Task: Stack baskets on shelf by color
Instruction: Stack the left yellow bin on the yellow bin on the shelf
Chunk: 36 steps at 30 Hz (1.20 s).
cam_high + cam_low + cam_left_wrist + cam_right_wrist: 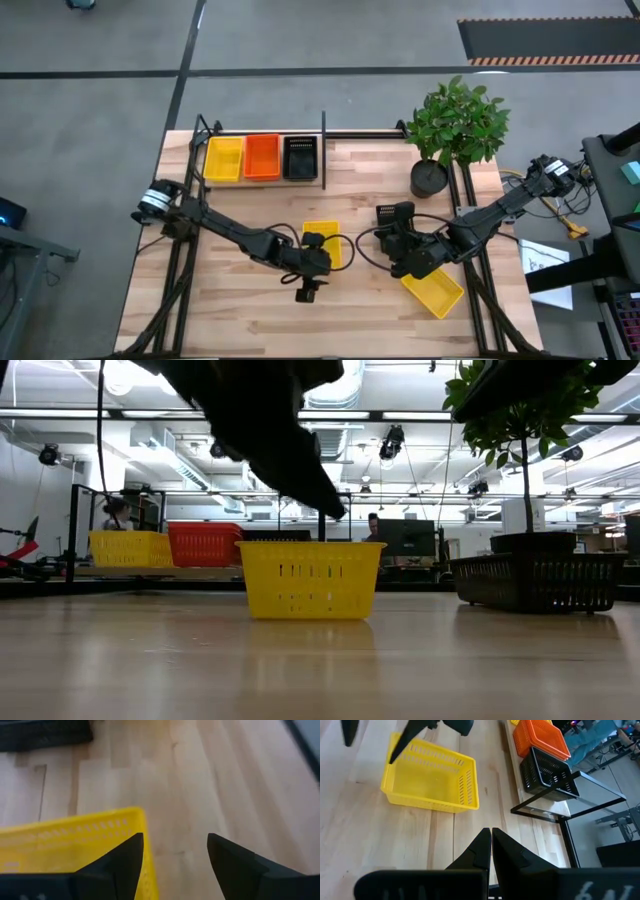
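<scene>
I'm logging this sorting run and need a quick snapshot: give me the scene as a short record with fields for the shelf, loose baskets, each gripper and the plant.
shelf: holds a yellow basket, an orange basket and a black basket side by side
loose baskets: middle yellow basket on the table; second yellow basket near the right arm
left gripper: open, both fingers above the middle yellow basket's rim
right gripper: shut, empty
plant: potted, back right

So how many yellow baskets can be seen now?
3. One yellow basket stands on the shelf, at its left end. One is mid-table at the left gripper. One lies beside the right gripper. Stacked ones may hide more.
</scene>
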Tool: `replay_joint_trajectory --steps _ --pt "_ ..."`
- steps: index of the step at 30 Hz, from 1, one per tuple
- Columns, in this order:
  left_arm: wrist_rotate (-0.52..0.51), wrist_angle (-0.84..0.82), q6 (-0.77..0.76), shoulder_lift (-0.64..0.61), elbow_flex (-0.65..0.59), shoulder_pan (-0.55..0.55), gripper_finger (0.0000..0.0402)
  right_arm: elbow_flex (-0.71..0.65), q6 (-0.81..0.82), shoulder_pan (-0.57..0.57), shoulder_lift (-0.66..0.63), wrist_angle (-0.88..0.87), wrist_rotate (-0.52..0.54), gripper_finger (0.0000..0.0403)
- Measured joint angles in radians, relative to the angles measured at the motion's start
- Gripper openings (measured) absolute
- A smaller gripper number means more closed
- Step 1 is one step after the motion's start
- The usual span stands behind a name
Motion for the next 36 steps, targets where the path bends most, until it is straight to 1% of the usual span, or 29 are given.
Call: replay_joint_trajectory --steps 7,10,12,14,16,18,19,20,24,28,30,36 --pt "-0.007 -0.003 -0.035 0.059 -0.021 0.02 0.0205 -0.002 0.0 0.0 0.0 0.0 0.0 0.0009" --pt "0.001 -0.001 -0.04 0.078 -0.02 0.024 0.0191 -0.003 0.0 0.0 0.0 0.0 0.0 0.0009" --pt "0.003 -0.002 -0.039 0.08 -0.02 0.025 0.0169 -0.005 0.001 0.0 0.0 0.0 0.001 0.0009" --pt "0.003 0.0 -0.035 0.077 -0.02 0.026 0.0134 -0.007 0.001 0.0 0.0 -0.001 0.0 0.0009" --pt "0.003 -0.005 -0.026 0.068 -0.02 0.028 0.0089 -0.007 0.0 0.0 0.0 0.0 0.0 0.0009" --pt "0.002 -0.025 -0.007 0.049 -0.02 0.03 0.0034 -0.008 0.0 0.0 0.0 -0.001 0.001 0.0009" --pt "-0.005 -0.045 0.002 0.035 -0.02 0.03 0.0018 -0.008 -0.003 0.0 0.0 0.0 0.001 0.0009" --pt "-0.022 -0.064 0.019 0.019 -0.019 0.03 0.0012 -0.008 -0.005 0.0 0.0 0.0 0.001 0.0009" --pt "-0.062 -0.127 0.099 -0.075 -0.019 0.024 0.0004 -0.009 -0.001 0.0 0.0 0.0 0.001 0.0009" --pt "-0.101 -0.233 0.201 -0.191 -0.017 -0.005 0.0002 -0.017 -0.009 0.0 0.0 0.005 0.002 0.0009" --pt "-0.117 -0.295 0.256 -0.253 -0.018 -0.018 0.0002 -0.026 -0.034 0.0 0.0 0.04 0.002 0.0009" --pt "-0.235 -0.504 0.39 -0.447 -0.019 -0.021 0.0001 -0.039 -0.116 0.0 0.0 0.133 -0.011 0.0009"
